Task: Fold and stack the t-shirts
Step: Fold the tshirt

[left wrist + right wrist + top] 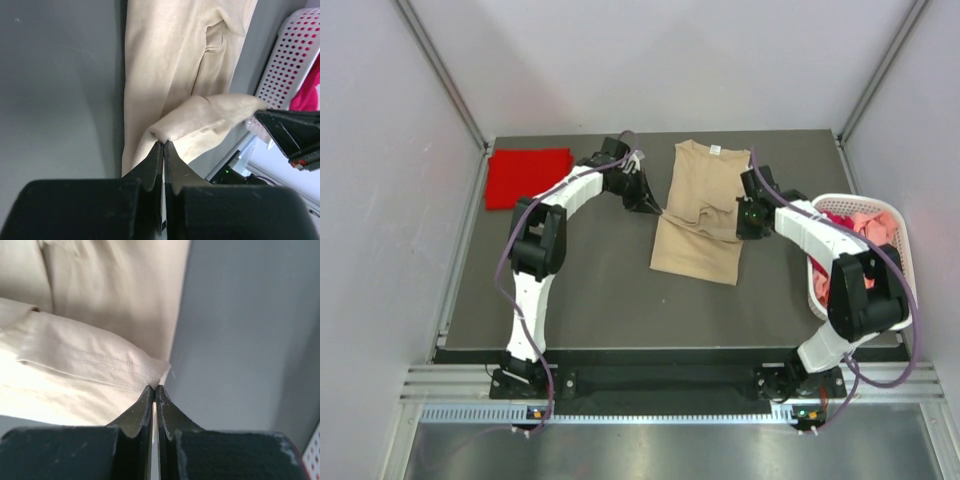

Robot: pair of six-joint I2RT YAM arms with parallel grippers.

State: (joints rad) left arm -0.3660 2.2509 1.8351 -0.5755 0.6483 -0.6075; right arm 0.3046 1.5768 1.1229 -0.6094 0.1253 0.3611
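Note:
A tan t-shirt (698,215) lies in the middle of the dark table, collar toward the far edge, with a band of its lower part lifted across its width. My left gripper (658,208) is shut on the shirt's left edge; in the left wrist view its tips (164,143) pinch a raised fold of tan cloth (200,117). My right gripper (744,222) is shut on the right edge, pinching a stitched hem corner (154,386) of the tan t-shirt (90,365). A folded red t-shirt (527,177) lies flat at the far left.
A white slotted basket (902,232) stands at the table's right edge with pink and red cloth (855,222) in it; its wall (292,55) shows in the left wrist view. Grey walls close in the table on three sides.

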